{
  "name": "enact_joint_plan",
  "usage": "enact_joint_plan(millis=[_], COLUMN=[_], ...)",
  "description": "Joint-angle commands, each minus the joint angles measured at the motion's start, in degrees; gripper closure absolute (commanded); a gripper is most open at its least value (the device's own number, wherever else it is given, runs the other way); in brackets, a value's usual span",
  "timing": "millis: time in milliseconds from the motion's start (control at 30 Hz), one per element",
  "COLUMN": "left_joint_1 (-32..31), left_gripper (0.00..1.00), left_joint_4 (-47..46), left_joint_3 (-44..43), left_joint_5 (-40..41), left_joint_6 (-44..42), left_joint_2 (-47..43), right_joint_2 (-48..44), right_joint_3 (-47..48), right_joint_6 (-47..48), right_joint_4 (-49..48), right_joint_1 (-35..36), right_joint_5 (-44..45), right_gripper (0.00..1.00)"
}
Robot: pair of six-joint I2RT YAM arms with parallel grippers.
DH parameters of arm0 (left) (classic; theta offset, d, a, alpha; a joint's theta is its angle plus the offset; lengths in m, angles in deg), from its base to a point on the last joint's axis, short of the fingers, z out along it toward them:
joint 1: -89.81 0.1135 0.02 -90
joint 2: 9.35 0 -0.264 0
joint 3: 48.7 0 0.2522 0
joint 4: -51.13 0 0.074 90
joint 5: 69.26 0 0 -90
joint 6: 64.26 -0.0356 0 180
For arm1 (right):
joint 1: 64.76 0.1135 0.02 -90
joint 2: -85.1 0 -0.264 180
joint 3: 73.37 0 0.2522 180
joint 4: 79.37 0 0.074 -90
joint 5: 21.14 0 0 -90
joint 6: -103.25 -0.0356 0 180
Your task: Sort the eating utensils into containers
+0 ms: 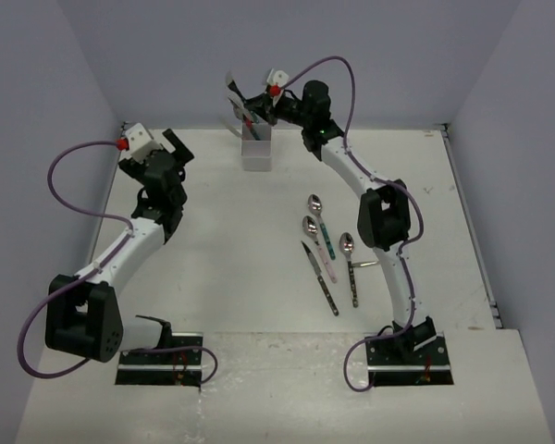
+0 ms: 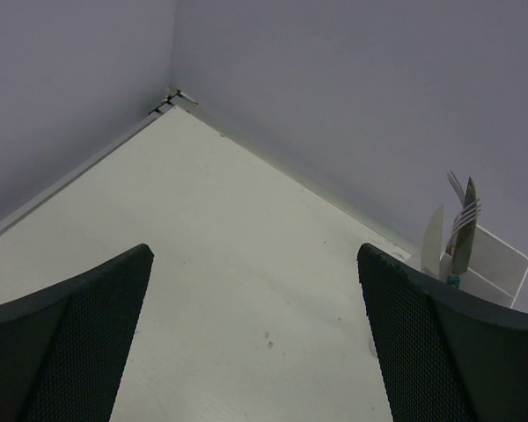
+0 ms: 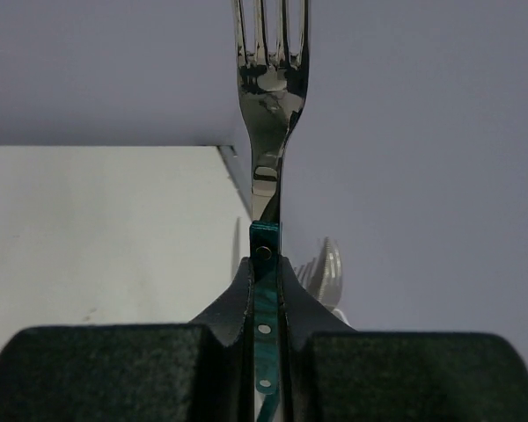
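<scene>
white table, lilac-grey walls
we see our right gripper pinching a teal-handled fork near the holder; our left gripper gapes wide over the table.

No writing, label, brand mark, number or sign is showing legibly in any of the three views.
</scene>
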Motion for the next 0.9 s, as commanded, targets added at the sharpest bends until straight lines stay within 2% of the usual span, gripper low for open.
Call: enact_joint_plan(millis=[0, 33, 100, 233, 367, 500, 600, 733, 867], left_joint_1=[0.8, 0.8, 1.0, 1.8, 2.2, 2.6, 2.6, 2.6, 2.6], left_gripper=[0.0, 0.0, 0.0, 0.0, 0.0, 0.0, 0.0, 0.0, 0.0], left_joint_4=[-3.3, -3.3, -3.3, -2.8, -2.6, -2.1, -1.7, -1.8, -1.6], left_joint_3=[0.4, 0.2, -0.4, -1.9, -2.6, -3.0, -2.9, -3.0, -3.0], left_joint_5=[-0.9, -1.2, -1.5, -3.3, -4.6, -5.3, -5.2, -5.2, -4.6], left_joint_6=[-0.4, -0.4, -0.6, -1.4, -1.5, -1.7, -1.6, -1.5, -1.7], left_joint_2=[-1.4, -1.1, -0.5, 1.1, 2.1, 2.8, 2.8, 2.9, 2.7], right_joint_2=[3.5, 4.6, 8.9, 11.7, 13.0, 16.2, 20.2, 17.3, 18.3], right_joint_3=[2.9, 3.9, 10.3, 11.8, 11.9, 13.8, 19.1, 12.8, 14.2], right_joint_6=[-0.3, -0.9, -3.2, -6.7, -7.4, -9.0, -10.2, -12.0, -9.5], right_joint_4=[-15.5, -18.5, -19.6, -26.7, -30.1, -29.0, -26.5, -27.0, -22.5], right_joint_1=[-0.1, 0.0, 0.1, 0.0, 0.0, 0.1, -0.1, 0.3, 1.0], right_joint_5=[9.8, 14.3, 16.9, 25.2, 27.3, 27.5, 28.8, 26.8, 27.6], right_gripper=[1.0, 1.0, 1.0, 1.0, 1.0, 1.0, 1.0, 0.99, 0.98])
